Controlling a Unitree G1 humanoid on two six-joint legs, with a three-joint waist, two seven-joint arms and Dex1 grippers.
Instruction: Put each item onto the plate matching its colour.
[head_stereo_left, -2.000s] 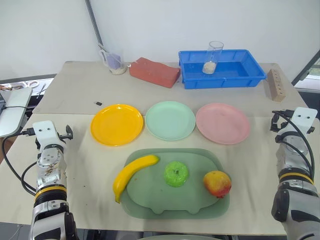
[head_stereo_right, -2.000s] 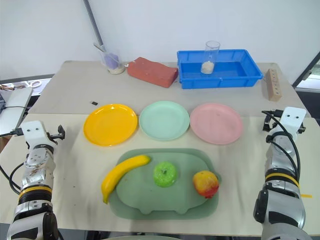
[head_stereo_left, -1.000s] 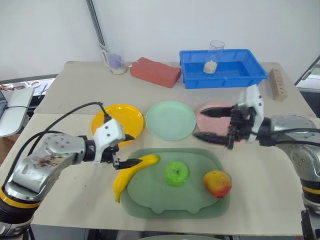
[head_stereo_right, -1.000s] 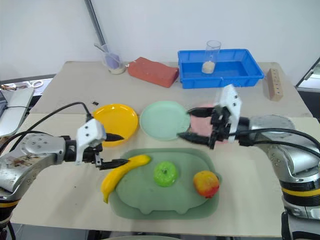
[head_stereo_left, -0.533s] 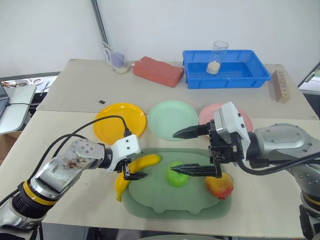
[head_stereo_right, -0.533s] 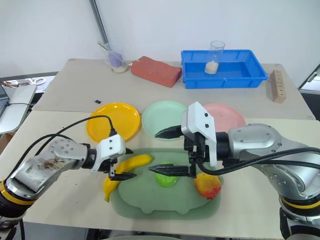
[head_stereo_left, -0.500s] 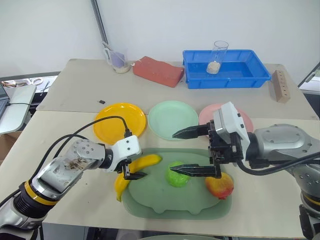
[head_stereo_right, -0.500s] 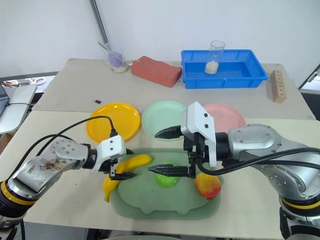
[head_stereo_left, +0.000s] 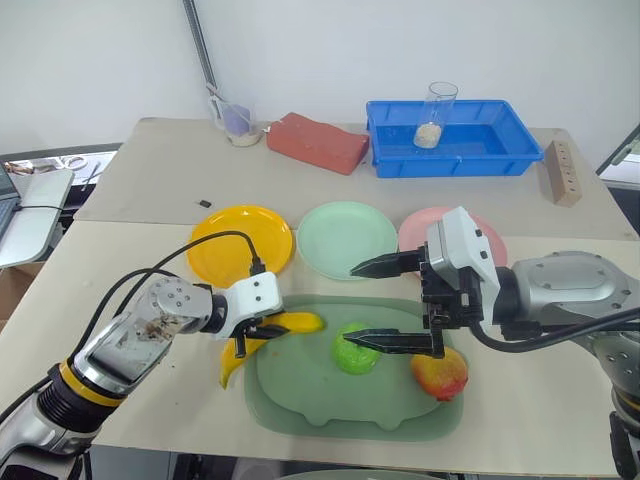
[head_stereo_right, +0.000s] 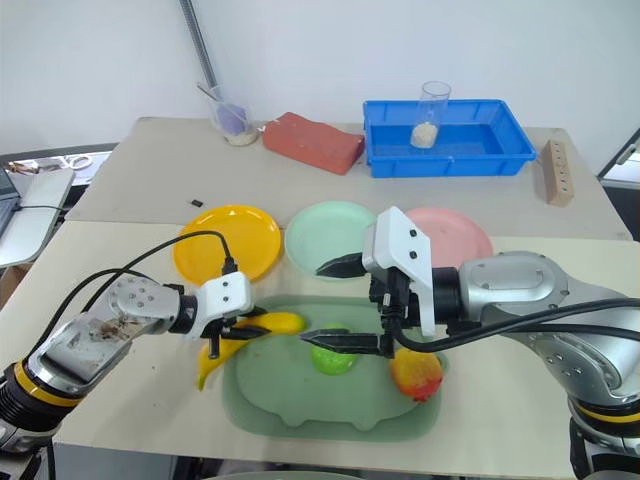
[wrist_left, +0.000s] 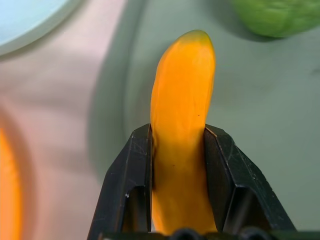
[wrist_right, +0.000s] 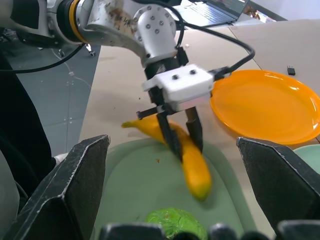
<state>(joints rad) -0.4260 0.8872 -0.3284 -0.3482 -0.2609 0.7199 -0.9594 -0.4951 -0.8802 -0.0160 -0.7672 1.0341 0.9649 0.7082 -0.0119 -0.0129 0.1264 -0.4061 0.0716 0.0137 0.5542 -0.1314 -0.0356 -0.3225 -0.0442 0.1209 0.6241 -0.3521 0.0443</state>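
My left gripper (head_stereo_left: 268, 328) is shut on the yellow banana (head_stereo_left: 302, 322), which lies across the left rim of the large green tray (head_stereo_left: 330, 400). From the left wrist, both black fingers (wrist_left: 137, 165) press the banana's (wrist_left: 182, 115) sides. The green apple (head_stereo_left: 357, 352) and the red-and-yellow peach (head_stereo_left: 440, 372) rest on the tray. My right gripper (head_stereo_left: 352, 304) hangs open above the apple, pointing left, holding nothing. Behind the tray lie the yellow plate (head_stereo_left: 240, 243), the mint plate (head_stereo_left: 348, 238) and the pink plate (head_stereo_left: 485, 230), which my right hand partly hides.
At the back stand a red brick (head_stereo_left: 320, 142), a blue bin (head_stereo_left: 470, 145) holding a glass beaker (head_stereo_left: 433, 115), a plastic cup (head_stereo_left: 235, 120) and a wooden block (head_stereo_left: 563, 172). A laptop (head_stereo_left: 30, 195) sits off the table's left side.
My left gripper has reached the banana and shut on it, nudging it slightly. My right gripper swung left from over the pink plate to above the tray, staying open.
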